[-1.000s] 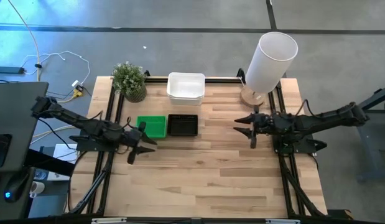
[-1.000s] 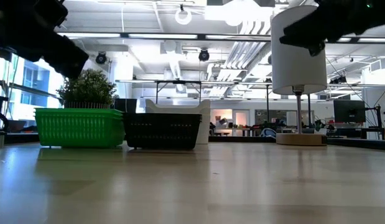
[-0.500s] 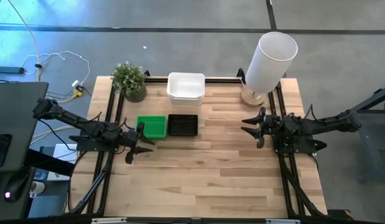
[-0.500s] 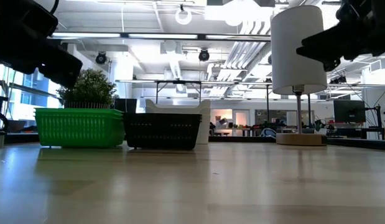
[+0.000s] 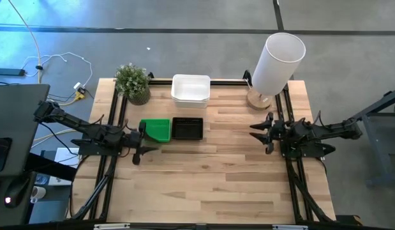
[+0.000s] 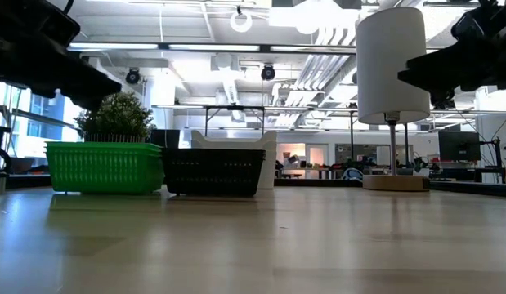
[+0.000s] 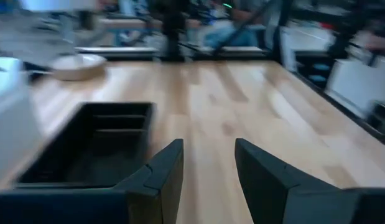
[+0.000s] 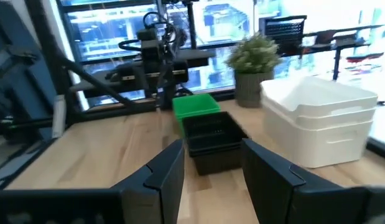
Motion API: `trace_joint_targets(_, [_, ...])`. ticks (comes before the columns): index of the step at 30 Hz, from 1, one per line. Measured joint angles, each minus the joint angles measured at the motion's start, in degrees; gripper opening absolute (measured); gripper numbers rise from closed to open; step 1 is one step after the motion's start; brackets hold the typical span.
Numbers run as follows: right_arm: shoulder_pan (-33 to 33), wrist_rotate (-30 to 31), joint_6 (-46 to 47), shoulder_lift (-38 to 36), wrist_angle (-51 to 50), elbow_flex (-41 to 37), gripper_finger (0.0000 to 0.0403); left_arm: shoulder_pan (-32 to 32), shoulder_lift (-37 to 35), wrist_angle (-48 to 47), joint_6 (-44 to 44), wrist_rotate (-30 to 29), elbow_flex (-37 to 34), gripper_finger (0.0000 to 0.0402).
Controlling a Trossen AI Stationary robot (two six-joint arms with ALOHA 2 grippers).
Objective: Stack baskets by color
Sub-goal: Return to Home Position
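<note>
A stack of green baskets (image 5: 156, 130) and a stack of black baskets (image 5: 187, 128) stand side by side on the wooden table (image 5: 210, 185), left of its middle. Stacked white baskets (image 5: 191, 89) sit at the far edge. My left gripper (image 5: 141, 143) hovers open just left of the green stack, above table level (image 6: 81, 77), its fingers pointing toward the table's right. My right gripper (image 5: 266, 133) hovers open near the right edge, pointing at the black stack (image 8: 211, 140). Neither has anything between its fingers.
A potted plant (image 5: 133, 82) stands at the far left corner. At the far right corner is a tall white cylinder (image 5: 277, 61) on a round wooden base. The near half of the table is bare wood.
My right gripper has drawn back toward the table's right edge and sunk, still open. My left gripper has dropped a little beside the green stack and rolled slightly. The baskets have not moved.
</note>
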Motion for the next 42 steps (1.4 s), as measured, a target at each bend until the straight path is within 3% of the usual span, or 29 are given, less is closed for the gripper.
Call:
trace_joint_targets(3, [0.0,3.7,-0.7,-0.1,0.3,0.0,0.0147,0.0,0.0,0.7,-0.7,-4.9,0.0,0.0133])
trace_joint_targets(6, [0.0,6.8,-0.7,0.0,0.4,0.0,0.0147,0.0,0.0,0.6,-2.2,-6.0,0.0,0.0133])
trace_joint_targets(42, [0.0,5.7,-0.3,0.0,0.3,0.0,0.0147,0.0,0.1,0.1,-2.5,-5.7,0.0,0.0133])
